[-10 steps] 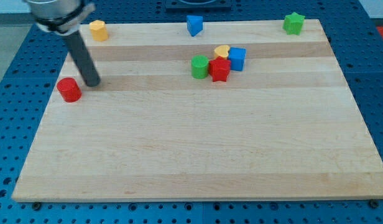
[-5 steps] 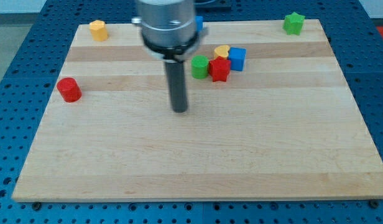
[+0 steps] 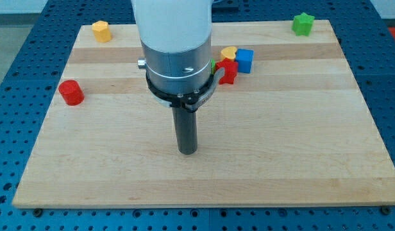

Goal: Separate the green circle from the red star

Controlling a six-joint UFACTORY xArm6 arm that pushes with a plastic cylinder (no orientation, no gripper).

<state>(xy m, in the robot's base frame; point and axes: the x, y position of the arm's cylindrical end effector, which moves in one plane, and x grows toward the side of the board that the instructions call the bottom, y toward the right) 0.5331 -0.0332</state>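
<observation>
The red star (image 3: 227, 71) sits near the top middle of the wooden board (image 3: 281, 147), partly behind the arm. The green circle lies just to its left, almost wholly hidden by the arm; only a green sliver (image 3: 213, 65) shows. A yellow block (image 3: 229, 53) and a blue cube (image 3: 244, 60) touch the red star at its top and right. My tip (image 3: 187, 151) rests on the board well below this cluster, toward the view's bottom, apart from every block.
A red cylinder (image 3: 71, 92) stands at the left edge. A yellow block (image 3: 101, 31) is at the top left corner and a green star (image 3: 303, 24) at the top right. The arm's wide body hides the top middle of the board.
My tip has moved from beside the red cylinder at the left, rightward and down toward the view's bottom. The arm now covers the green circle and the blue block at the top. No block has moved.
</observation>
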